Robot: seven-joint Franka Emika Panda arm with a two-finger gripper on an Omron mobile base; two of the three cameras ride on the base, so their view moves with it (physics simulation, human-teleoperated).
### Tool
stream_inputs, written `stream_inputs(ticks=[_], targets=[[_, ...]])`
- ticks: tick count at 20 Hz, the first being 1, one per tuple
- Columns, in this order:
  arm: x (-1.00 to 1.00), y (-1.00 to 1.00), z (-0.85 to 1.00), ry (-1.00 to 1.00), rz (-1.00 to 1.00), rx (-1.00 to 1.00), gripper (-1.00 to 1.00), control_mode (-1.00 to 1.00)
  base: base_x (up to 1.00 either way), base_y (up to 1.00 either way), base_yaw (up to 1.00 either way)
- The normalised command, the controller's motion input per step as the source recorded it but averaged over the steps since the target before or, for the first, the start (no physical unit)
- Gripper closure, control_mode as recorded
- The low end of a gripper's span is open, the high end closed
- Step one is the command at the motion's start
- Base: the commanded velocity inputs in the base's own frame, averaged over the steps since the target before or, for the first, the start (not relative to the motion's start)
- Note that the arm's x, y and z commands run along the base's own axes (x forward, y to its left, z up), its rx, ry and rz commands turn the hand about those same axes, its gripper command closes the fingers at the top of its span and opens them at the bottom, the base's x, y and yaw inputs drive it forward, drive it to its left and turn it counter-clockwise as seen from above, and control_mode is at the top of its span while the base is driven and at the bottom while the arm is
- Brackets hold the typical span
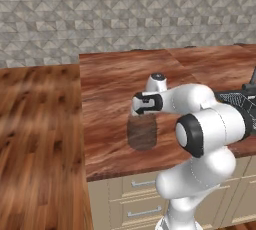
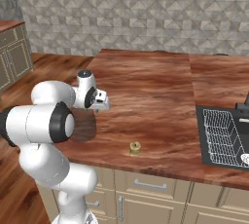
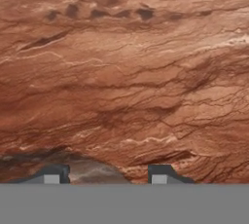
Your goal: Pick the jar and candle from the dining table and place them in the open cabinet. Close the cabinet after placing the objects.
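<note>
squat smoky transl. jar (image 1: 142, 132), lidded

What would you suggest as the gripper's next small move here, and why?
Probably finish closing on the jar and then lift: the gripper sits right at the jar's top on the dining table, its fingertips standing apart with the jar's dark rim between them.
</note>
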Motion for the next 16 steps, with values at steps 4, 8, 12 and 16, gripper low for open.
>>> stream_inputs(ticks=[4, 8, 12, 16], targets=[[-0.32, 0.01, -0.41, -0.06, 0.0, 0.0, 1.0, -1.0, 0.0, 0.0, 0.0], [-0.58, 0.0, -0.03, -0.17, 0.0, 0.0, 1.0, -1.0, 0.0, 0.0, 0.0], [-0.69, 0.0, 0.03, -0.21, -0.03, 0.0, 1.0, -1.0, 0.0, 0.0, 0.0], [-0.23, 0.0, 0.26, -0.13, -0.05, 0.0, 1.0, -1.0, 0.0, 0.0, 0.0]])
